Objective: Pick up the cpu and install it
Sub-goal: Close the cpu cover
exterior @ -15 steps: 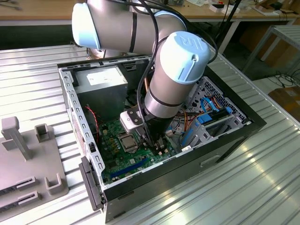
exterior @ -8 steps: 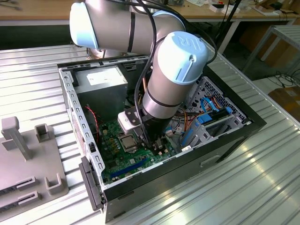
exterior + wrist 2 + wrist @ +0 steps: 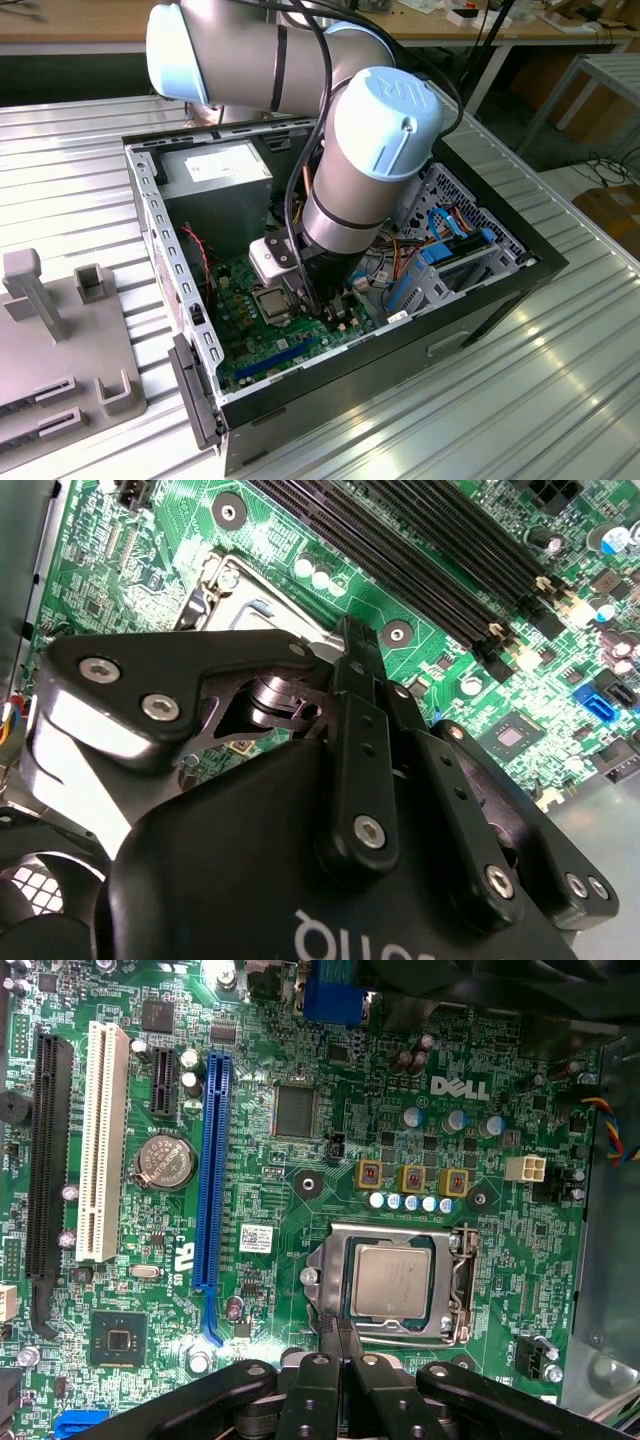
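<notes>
The cpu [image 3: 392, 1282], a silvery square chip, lies flat inside the dull metal socket frame [image 3: 460, 1285] on the green motherboard [image 3: 270, 1175]. My gripper [image 3: 337, 1328] is shut, its two thin fingertips [image 3: 330, 1322] pressed together with nothing showing between them. The tips stand just off the socket's edge, beside the cpu and apart from it. In the exterior view the arm reaches down into the open computer case [image 3: 480, 300], with the gripper [image 3: 322, 306] next to the cpu [image 3: 270, 298]. The second wrist view has the closed fingers [image 3: 355, 680] above a corner of the socket [image 3: 250, 610].
Blue and white expansion slots [image 3: 210, 1170] and a coin battery [image 3: 163, 1157] lie beside the socket. A dark chipset chip [image 3: 120, 1340] sits further off. Memory slots [image 3: 420, 550] run along the board. Case walls, a power supply [image 3: 215, 170] and cables [image 3: 440, 250] hem in the arm. A grey fixture [image 3: 60, 340] stands at the exterior view's left.
</notes>
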### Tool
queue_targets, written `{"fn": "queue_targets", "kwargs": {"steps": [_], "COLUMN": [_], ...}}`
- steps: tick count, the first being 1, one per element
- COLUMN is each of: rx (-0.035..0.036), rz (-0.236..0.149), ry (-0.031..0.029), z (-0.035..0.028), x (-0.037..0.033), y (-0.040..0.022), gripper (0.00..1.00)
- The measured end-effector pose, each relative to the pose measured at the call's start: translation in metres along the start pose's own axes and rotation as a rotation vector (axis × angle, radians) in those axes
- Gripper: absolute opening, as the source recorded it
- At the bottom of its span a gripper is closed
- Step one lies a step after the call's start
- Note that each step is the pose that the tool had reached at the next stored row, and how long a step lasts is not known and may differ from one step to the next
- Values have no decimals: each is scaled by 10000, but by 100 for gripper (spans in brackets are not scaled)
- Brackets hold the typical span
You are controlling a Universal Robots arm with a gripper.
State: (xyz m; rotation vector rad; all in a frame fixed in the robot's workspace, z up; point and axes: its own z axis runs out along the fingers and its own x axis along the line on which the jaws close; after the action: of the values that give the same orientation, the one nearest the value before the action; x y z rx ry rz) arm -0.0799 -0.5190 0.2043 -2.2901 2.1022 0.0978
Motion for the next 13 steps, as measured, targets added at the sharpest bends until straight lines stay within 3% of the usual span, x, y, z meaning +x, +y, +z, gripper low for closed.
{"fn": "queue_targets", "kwargs": {"steps": [13], "rx": [0], "rz": [0], "ry": [-6], "z": [17], "x": [6], "y": [-51], "gripper": [11]}}
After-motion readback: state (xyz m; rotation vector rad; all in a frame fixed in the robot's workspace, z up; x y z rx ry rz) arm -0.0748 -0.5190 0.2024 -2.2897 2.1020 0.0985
